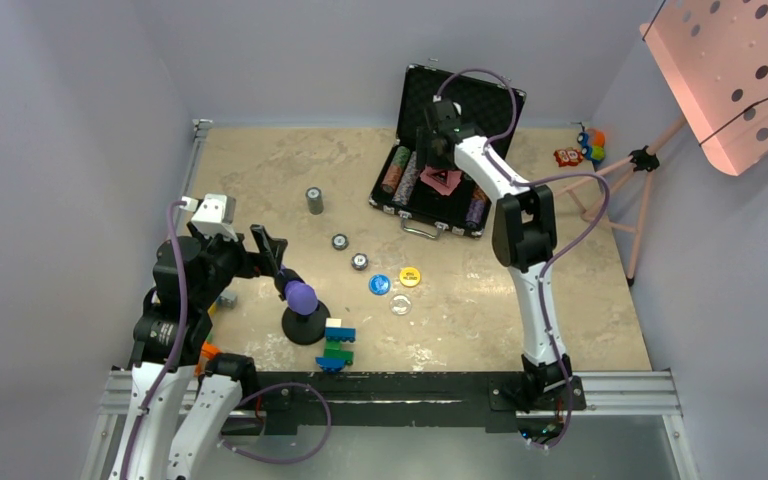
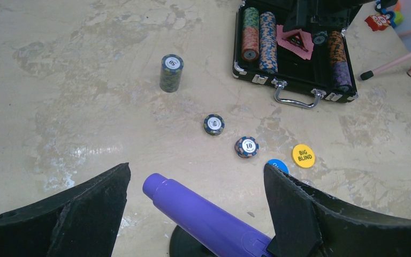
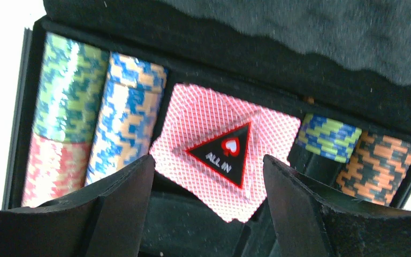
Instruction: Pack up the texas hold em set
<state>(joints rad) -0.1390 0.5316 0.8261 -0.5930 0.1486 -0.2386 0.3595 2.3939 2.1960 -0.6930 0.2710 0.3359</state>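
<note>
The black case lies open at the far middle, its foam-lined lid upright. Rows of striped chips and pink cards with an "ALL IN" triangle lie inside. My right gripper hangs open and empty just above the cards. On the table lie a chip stack, two short chip stacks, and blue, yellow and clear buttons. My left gripper is open and empty, above the purple-tipped object.
The purple-tipped object on its black round base stands near the front, beside a toy-brick figure. Small toys lie at the far right by a pink perforated stand. Grey walls close in the table.
</note>
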